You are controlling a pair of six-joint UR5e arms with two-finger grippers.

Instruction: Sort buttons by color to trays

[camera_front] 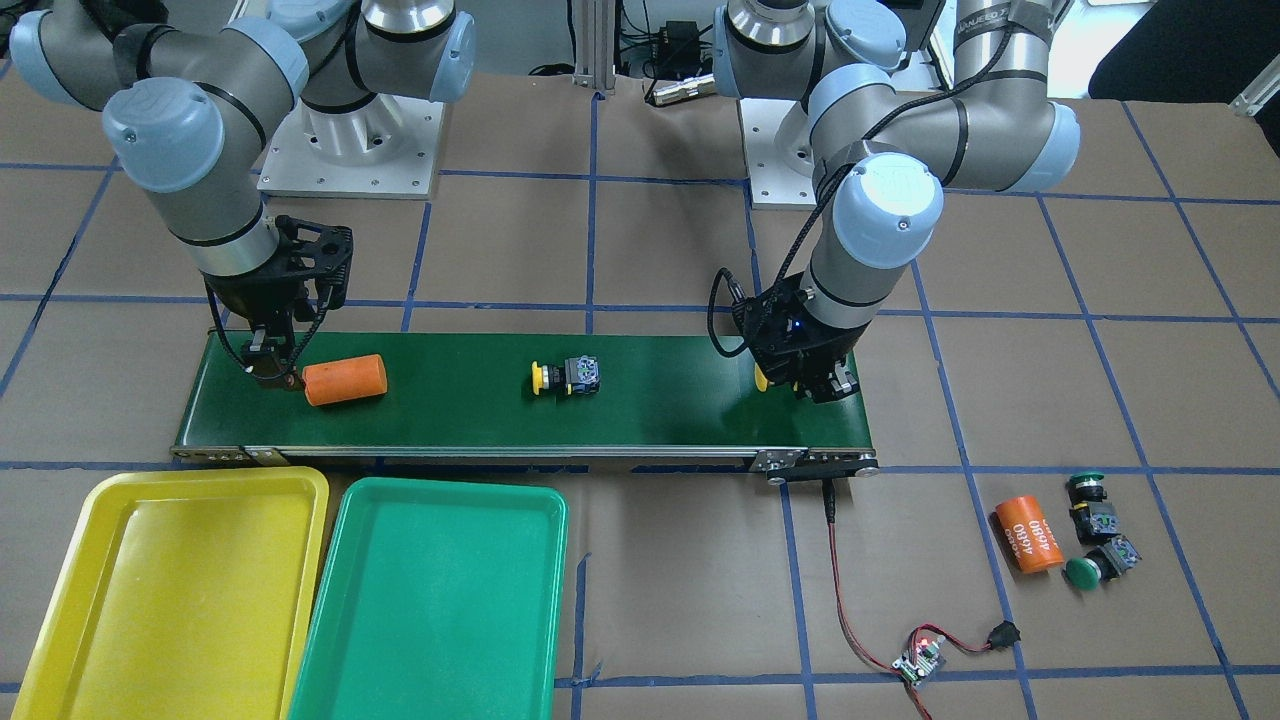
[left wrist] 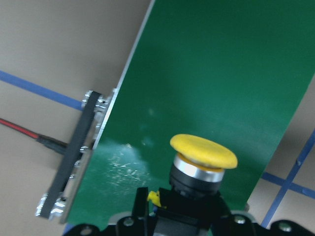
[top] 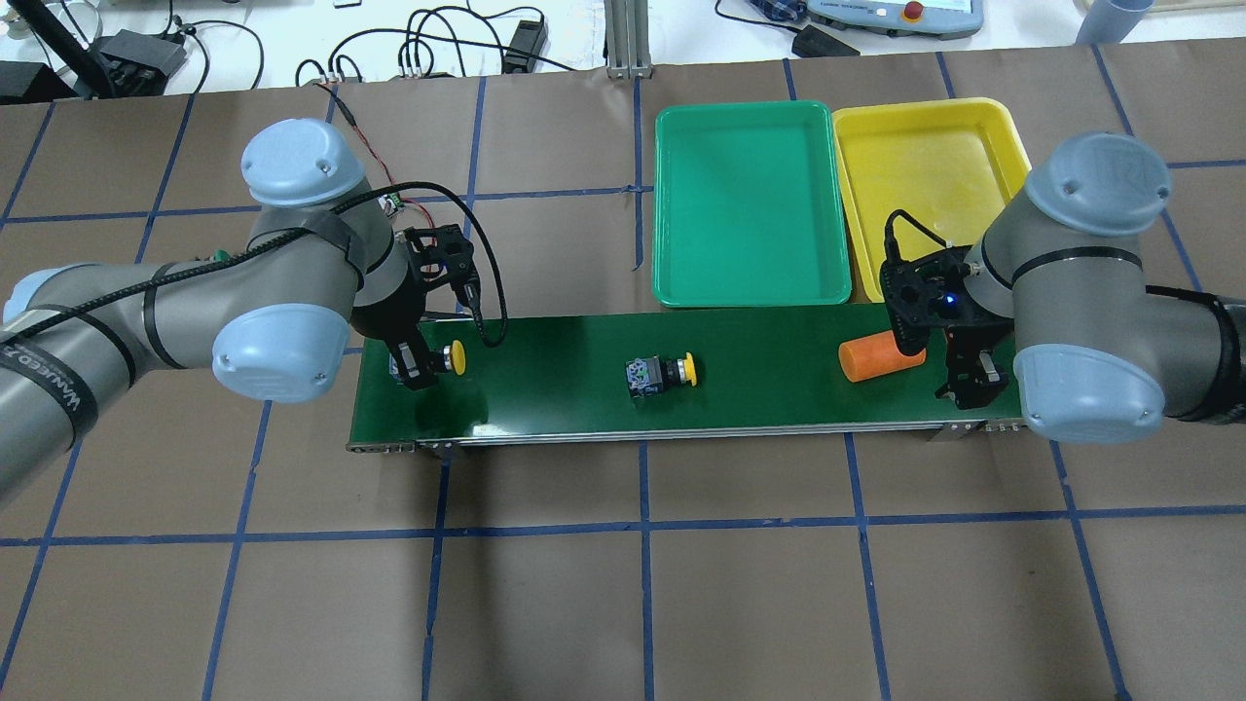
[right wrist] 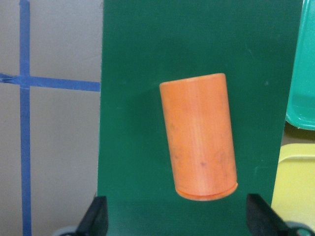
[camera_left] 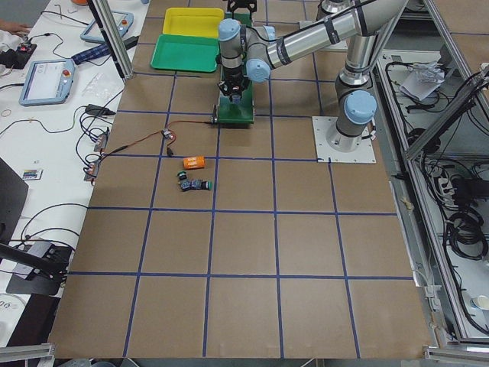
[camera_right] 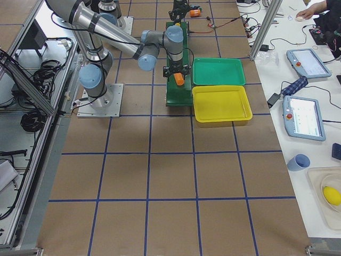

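Observation:
My left gripper (top: pixel 417 368) is shut on the black body of a yellow button (left wrist: pixel 203 151) over the end of the conveyor belt (top: pixel 779 389); its yellow cap (top: pixel 454 357) points along the belt. A second yellow button (camera_front: pixel 565 377) lies on its side mid-belt. Two green buttons (camera_front: pixel 1085 488) (camera_front: pixel 1098 564) lie on the table beyond the belt's end. My right gripper (top: pixel 969 387) is open over the other end, its fingers (right wrist: pixel 98 219) spread just beside an orange cylinder (right wrist: pixel 199 135). The yellow tray (camera_front: pixel 170 590) and green tray (camera_front: pixel 430 600) hold nothing.
A second orange cylinder (camera_front: pixel 1028 533) marked 4680 lies by the green buttons. A small circuit board (camera_front: pixel 920 660) with red and black wires runs to the belt's end. Brown paper with blue tape lines covers the table.

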